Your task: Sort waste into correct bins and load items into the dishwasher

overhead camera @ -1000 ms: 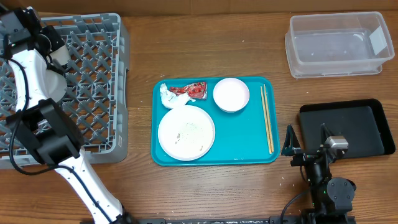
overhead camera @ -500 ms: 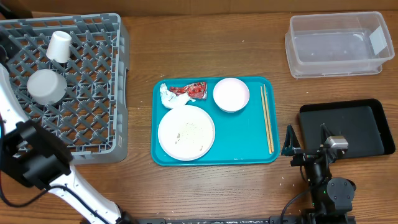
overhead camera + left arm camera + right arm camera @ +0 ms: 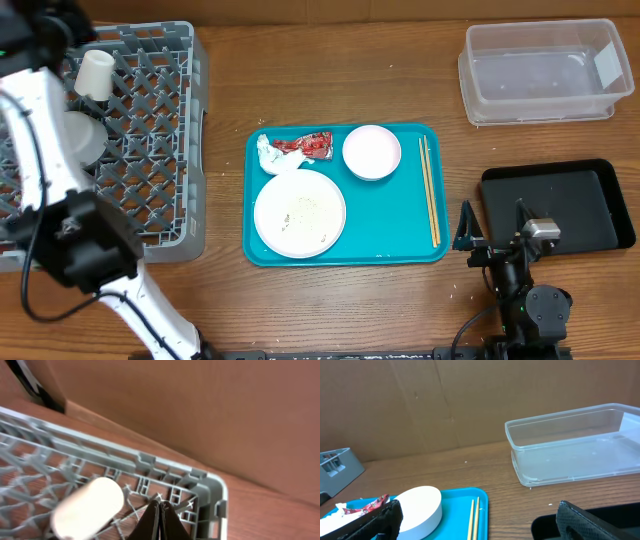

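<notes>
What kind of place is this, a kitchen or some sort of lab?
Most likely a robot lab bench staged as a dish-clearing station, not a real kitchen: a bare wooden table, a plain cardboard backdrop, and a grey dish rack beside a teal tray of dishes.

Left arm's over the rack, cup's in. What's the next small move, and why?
Probably swing the left gripper, shut and empty over the rack, toward the bowl on the teal tray: the cup is already racked, and that bowl looks empty, while the plate carries rice.

Left arm point(image 3: 35, 120) over the dish rack point(image 3: 150, 130)
</notes>
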You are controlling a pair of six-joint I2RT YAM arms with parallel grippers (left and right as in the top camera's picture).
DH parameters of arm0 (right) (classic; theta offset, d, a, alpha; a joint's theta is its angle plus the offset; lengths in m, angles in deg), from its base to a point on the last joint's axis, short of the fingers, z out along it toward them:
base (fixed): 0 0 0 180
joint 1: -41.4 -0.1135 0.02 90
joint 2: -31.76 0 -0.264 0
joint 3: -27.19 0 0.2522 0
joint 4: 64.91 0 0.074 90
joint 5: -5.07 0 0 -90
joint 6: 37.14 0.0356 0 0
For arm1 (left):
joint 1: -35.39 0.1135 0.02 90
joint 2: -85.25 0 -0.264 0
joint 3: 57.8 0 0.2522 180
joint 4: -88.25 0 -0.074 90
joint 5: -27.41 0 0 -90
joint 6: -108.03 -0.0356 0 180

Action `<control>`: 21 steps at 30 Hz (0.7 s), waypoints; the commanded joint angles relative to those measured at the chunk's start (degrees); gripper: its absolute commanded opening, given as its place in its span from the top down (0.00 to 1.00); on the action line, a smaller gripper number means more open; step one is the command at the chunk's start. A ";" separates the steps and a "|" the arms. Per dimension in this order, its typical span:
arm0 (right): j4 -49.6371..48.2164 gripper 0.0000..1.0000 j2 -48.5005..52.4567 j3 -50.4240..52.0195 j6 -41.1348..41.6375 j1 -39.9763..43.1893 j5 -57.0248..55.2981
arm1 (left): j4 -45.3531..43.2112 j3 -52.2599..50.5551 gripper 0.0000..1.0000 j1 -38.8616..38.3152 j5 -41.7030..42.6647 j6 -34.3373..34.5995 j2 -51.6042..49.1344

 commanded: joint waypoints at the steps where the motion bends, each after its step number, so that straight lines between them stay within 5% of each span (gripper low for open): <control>1: -0.31 0.00 -0.15 0.59 -0.20 0.07 -0.37 | -1.77 0.09 0.95 -0.66 -6.05 -1.92 -4.68; 21: -0.33 0.00 -0.15 0.59 -0.20 0.07 -0.37 | -4.68 0.07 0.94 0.42 -13.07 -3.63 -13.05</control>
